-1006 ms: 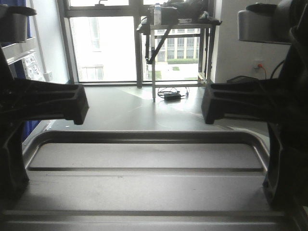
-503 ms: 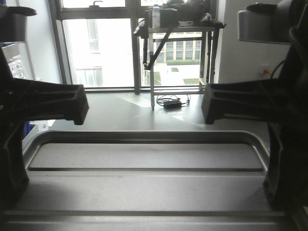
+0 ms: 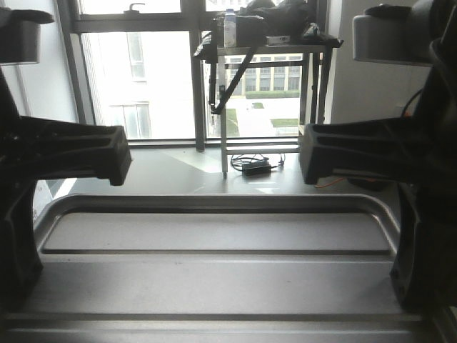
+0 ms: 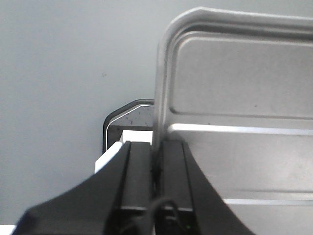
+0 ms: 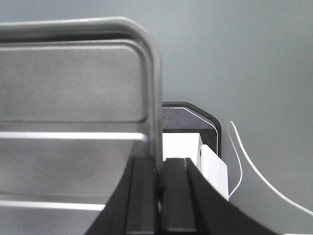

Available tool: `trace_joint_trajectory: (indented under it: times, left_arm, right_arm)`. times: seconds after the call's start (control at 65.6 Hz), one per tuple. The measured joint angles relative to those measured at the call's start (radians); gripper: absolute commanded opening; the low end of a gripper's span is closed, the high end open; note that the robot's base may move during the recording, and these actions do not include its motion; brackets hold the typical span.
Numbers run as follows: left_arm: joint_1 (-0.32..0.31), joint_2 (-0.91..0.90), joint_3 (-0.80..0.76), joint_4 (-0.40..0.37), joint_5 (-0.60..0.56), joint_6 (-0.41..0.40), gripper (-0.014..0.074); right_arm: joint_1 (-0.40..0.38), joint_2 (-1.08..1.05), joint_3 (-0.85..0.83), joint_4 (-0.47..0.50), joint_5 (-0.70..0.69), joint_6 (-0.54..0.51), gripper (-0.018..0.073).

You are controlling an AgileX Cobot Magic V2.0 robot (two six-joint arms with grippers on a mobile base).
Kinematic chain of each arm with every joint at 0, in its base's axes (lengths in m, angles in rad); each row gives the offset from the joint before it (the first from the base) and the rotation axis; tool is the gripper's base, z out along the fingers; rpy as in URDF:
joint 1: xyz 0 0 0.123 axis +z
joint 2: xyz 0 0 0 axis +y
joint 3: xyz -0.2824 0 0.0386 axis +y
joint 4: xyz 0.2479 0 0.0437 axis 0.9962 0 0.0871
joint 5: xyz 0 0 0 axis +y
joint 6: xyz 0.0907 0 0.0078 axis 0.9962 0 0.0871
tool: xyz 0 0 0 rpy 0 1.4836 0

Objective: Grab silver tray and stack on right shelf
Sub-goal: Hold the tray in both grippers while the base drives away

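Right now the silver tray [image 3: 214, 282] hangs level betw. the two arms and fills the lower half of the front view. Its two long ribs run side to side, and its far rim w/ rounded corners faces the window [image 3: 143, 86]. On the tray's left rim the left claw [image 4: 156, 147] is clenched: the wrist view shows the thin edge pinched betw. two black fingers [image 4: 141, 171], w/ grey floor [image 4: 58, 73] below. On the opposite rim the right claw [image 5: 159, 169] is clamped the same way, one finger each side of the edge. Ahead, right of centre, is a steel-legged stand [image 3: 225, 128] near the glass; its tabletop [image 3: 264, 48] carries a bottle [image 3: 230, 18] and dark bags [image 3: 278, 14]. A power brick w/ cables [image 3: 255, 166] lies on the floor by its legs. Under the tray's right end the wrist view shows a dark rounded-corner plate [image 5: 195, 115], a white box [image 5: 212, 169] on it, and a thin white cable [image 5: 235, 144] looping across the floor just beside them. A similar dark plate corner [image 4: 129, 115] shows under the left end.
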Motion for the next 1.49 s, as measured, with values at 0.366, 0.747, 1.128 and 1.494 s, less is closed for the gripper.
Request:
trace_joint_trajectory:
  times: [0.366, 0.747, 1.128, 1.494]
  left_arm:
    - [0.0, 0.0, 0.0, 0.0, 0.0, 0.0, -0.0101]
    - [0.0, 0.0, 0.0, 0.0, 0.0, 0.0, -0.0101]
    - [0.0, 0.0, 0.0, 0.0, 0.0, 0.0, -0.0101]
    - [0.0, 0.0, 0.0, 0.0, 0.0, 0.0, -0.0101]
  right_arm:
    - [0.0, 0.0, 0.0, 0.0, 0.0, 0.0, 0.0057]
    - [0.0, 0.0, 0.0, 0.0, 0.0, 0.0, 0.0057]
    - [0.0, 0.0, 0.0, 0.0, 0.0, 0.0, 0.0057]
    - [0.0, 0.0, 0.0, 0.0, 0.0, 0.0, 0.0057]
